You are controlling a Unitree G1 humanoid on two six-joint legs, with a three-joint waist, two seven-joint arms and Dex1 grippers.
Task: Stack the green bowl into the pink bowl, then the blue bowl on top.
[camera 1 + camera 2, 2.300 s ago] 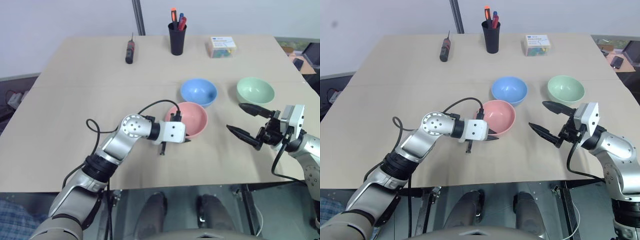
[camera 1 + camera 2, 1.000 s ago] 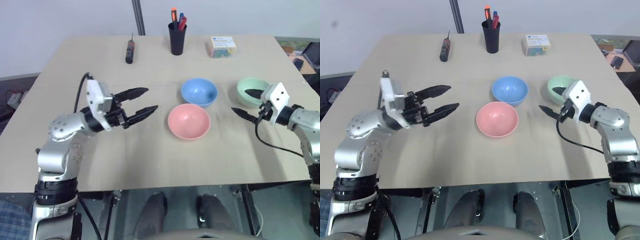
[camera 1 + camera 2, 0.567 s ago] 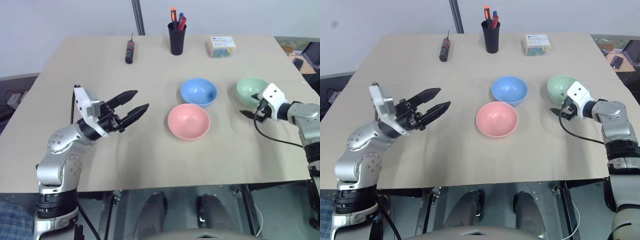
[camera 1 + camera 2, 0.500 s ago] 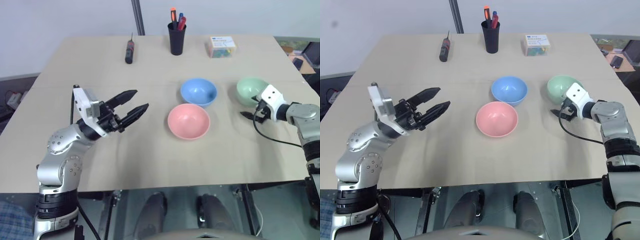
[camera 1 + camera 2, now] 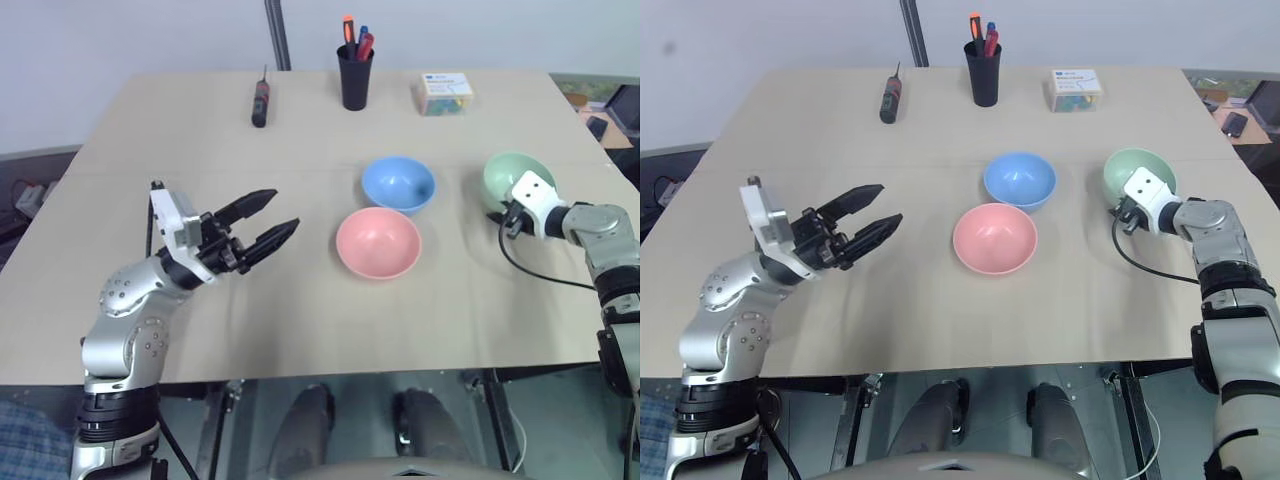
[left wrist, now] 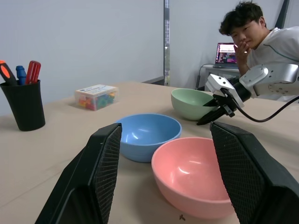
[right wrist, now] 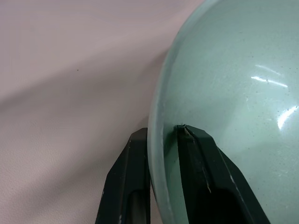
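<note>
No bowl is stacked yet: all three sit apart on the worktop [image 5: 200,140]. The right tool [image 7: 162,140] is pinched narrow on the near-left rim of the green bowl [image 5: 1140,172], one finger inside and one outside, at the right side of the worktop, so the first pick looks to be starting. The pink bowl [image 5: 377,242] waits empty near the middle, with the blue bowl [image 5: 398,183] just beyond it, empty too. The left tool [image 5: 262,224] hovers wide and empty at the left, well apart from the bowls. Still to do: lift green into pink, then blue on top. The small box [image 5: 445,92] at the far edge carries a label too small to read.
</note>
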